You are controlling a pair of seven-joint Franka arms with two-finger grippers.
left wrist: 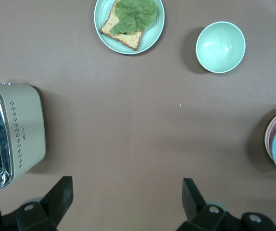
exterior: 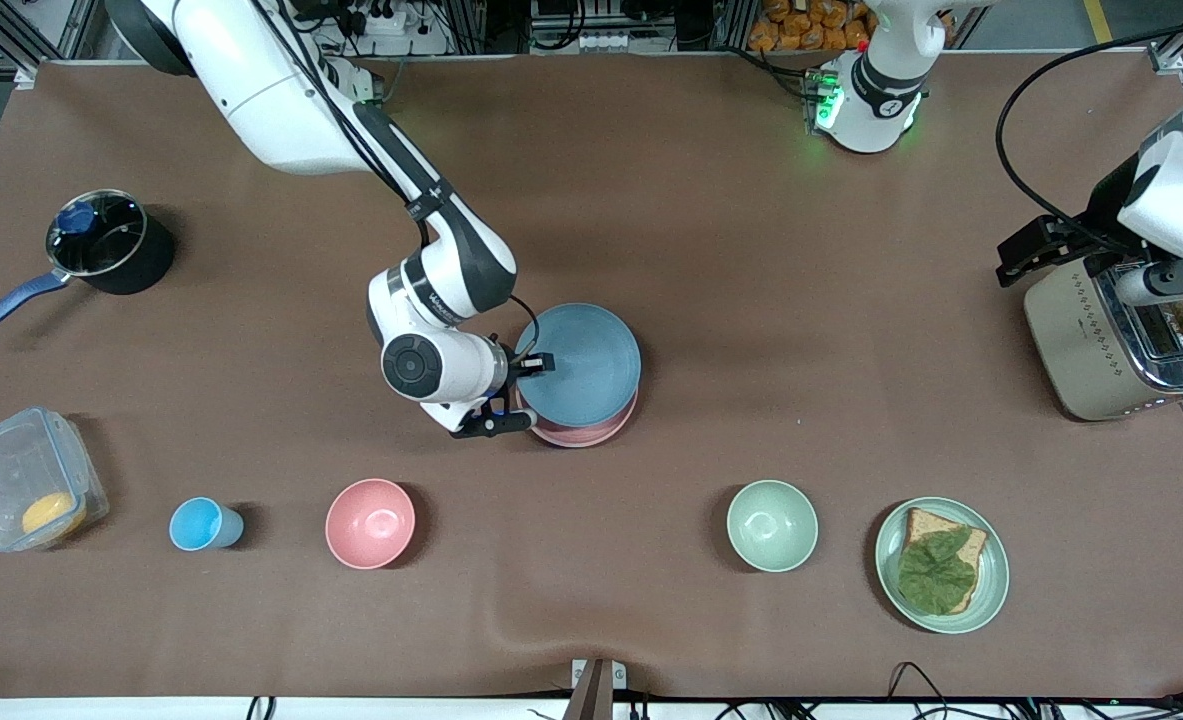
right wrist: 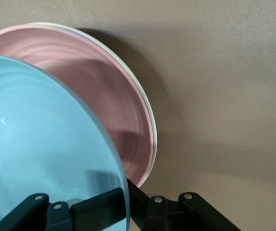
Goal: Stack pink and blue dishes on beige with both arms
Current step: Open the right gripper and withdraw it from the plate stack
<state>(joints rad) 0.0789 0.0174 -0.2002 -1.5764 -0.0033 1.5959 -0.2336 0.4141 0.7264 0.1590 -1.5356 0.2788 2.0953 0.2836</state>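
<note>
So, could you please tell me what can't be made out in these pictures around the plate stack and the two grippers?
- Beige plate: only a thin pale rim shows under the pink plate in the right wrist view; the front view hides it.
- Blue plate: whether it rests on the pink plate or is held just above; the right gripper is shut on its rim.
- Left gripper: open; the front view shows it above the toaster.

Blue plate [exterior: 585, 362] held tilted over the pink plate [exterior: 591, 430], which lies on the beige plate [right wrist: 145, 103] mid-bench
</note>
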